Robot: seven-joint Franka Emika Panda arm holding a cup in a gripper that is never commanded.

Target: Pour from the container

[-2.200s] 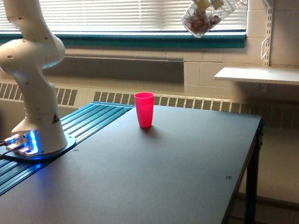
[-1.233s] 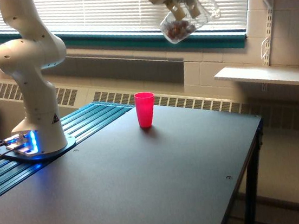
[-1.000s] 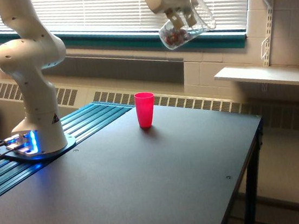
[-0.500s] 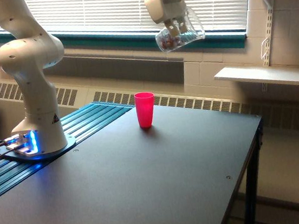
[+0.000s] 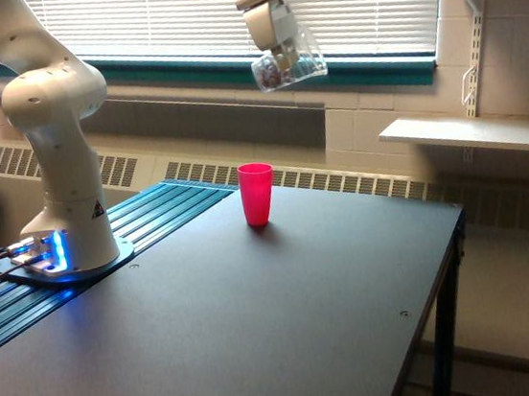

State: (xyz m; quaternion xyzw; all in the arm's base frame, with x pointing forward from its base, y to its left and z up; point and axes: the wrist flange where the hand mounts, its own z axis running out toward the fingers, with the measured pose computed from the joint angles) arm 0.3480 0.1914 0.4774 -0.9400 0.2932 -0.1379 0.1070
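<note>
My gripper (image 5: 274, 59) fingers are clenching the small clear plastic cup (image 5: 288, 63) of dark bits, top centre, tipped sideways, hanging above and slightly right of the pink-red tumbler (image 5: 256, 193).

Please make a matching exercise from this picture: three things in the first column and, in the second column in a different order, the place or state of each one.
Things:
1. clear cup
2. red cup
3. robot base

Places or states:
A. upright on the dark table
B. at the exterior view's left, blue lights glowing
C. tilted, held high in the tool, before the window blinds

Pairs: 1-C, 2-A, 3-B
</note>
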